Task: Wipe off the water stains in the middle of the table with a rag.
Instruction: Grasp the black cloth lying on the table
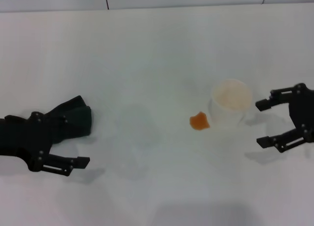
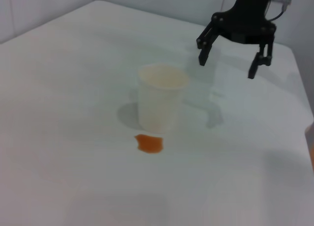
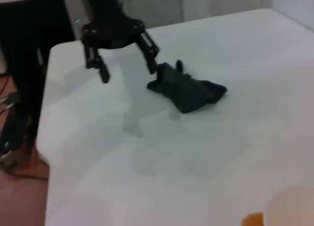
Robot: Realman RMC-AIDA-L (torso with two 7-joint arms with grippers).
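Observation:
A small orange water stain (image 1: 199, 121) lies on the white table (image 1: 147, 64), right beside a translucent cup; it also shows in the left wrist view (image 2: 149, 143). The dark rag (image 1: 77, 115) lies crumpled at the left, and again in the right wrist view (image 3: 189, 91). My left gripper (image 1: 84, 143) is open, both fingers in the air well above the rag and the table; nothing is held between them (image 3: 128, 74). My right gripper (image 1: 259, 124) stands open just right of the cup, holding nothing (image 2: 226, 68).
A translucent white cup (image 1: 230, 103) stands upright between the stain and my right gripper. In the right wrist view the table edge (image 3: 46, 138) runs behind the left arm, with a person's dark legs (image 3: 29, 64) beyond it.

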